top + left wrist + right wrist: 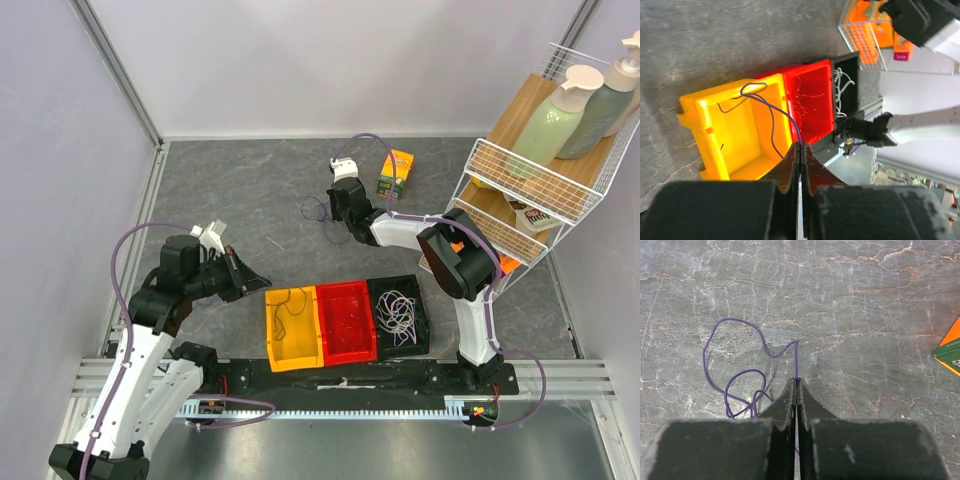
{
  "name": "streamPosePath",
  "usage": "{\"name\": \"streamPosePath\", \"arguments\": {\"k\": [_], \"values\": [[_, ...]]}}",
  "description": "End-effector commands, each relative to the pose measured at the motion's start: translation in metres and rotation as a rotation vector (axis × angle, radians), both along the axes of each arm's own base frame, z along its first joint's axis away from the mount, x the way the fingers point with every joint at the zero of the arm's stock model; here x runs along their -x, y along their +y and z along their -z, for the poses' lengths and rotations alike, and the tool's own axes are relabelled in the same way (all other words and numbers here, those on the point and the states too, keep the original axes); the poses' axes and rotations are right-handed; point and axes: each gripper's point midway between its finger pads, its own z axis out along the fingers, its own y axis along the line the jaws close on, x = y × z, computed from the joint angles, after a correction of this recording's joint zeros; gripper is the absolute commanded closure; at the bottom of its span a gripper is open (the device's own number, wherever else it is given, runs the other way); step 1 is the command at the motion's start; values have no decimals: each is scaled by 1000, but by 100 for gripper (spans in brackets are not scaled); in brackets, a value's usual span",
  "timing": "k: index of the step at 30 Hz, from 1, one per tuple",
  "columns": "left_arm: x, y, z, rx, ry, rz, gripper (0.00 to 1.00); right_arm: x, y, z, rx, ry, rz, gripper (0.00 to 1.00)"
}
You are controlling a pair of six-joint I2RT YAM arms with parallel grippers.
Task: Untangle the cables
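Observation:
My left gripper (800, 146) is shut on a thin purple cable (772, 112) that runs from its tips down into the yellow bin (695, 107); a short dark wire (727, 107) also lies in that bin. In the top view the left gripper (258, 280) is just left of the yellow bin (272, 335). My right gripper (796, 381) is shut on another purple cable (735, 385), which lies looped on the grey table. In the top view it (328, 208) is at mid table by those loops (316, 211). Red wires lie in the red bin (810, 95), white cables (398, 310) in the black bin (425, 320).
The three bins stand in a row at the near edge between the arm bases. An orange and green box (397, 174) stands behind the right gripper. A white wire rack (530, 175) with bottles and packets fills the right side.

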Motion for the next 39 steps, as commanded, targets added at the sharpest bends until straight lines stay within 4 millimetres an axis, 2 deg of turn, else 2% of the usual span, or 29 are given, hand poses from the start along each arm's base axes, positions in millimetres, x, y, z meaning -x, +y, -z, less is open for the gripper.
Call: {"name": "streamPosePath", "arguments": {"k": [1, 3, 5, 9, 11, 16, 18, 20, 21, 22, 24, 31, 35, 39], "values": [[-16, 16, 18, -68, 56, -190, 98, -5, 4, -27, -55, -52, -2, 100], [-17, 15, 21, -85, 50, -192, 98, -5, 4, -28, -56, -54, -4, 100], [-15, 10, 33, -95, 76, -179, 98, -5, 5, -27, -58, -52, -6, 100], [1, -18, 57, -88, 133, -101, 98, -5, 6, -28, -60, -51, -11, 100], [6, -25, 66, -120, 145, -94, 98, -5, 7, -27, -60, -49, -13, 100], [14, -26, 87, -194, 176, -96, 98, -5, 7, -26, -58, -47, -13, 100], [14, -28, 89, -195, 180, -82, 98, -5, 7, -27, -61, -47, -13, 100], [15, -35, 86, -168, 169, -48, 88, -5, 7, -27, -61, -47, -13, 100], [16, -37, 85, -156, 169, -39, 86, -5, 6, -26, -59, -45, -12, 100], [17, -39, 86, -151, 171, -30, 89, -4, 6, -26, -57, -45, -13, 100], [20, -39, 90, -152, 181, -26, 98, -5, 6, -28, -60, -49, -13, 100], [36, -36, 107, -143, 243, -28, 98, -4, 7, -27, -61, -47, -13, 100], [52, -24, 116, -169, 276, -27, 98, -4, 7, -25, -59, -43, -15, 100], [51, -22, 112, -133, 242, -50, 98, -4, 9, -27, -68, -46, -20, 100]]}}
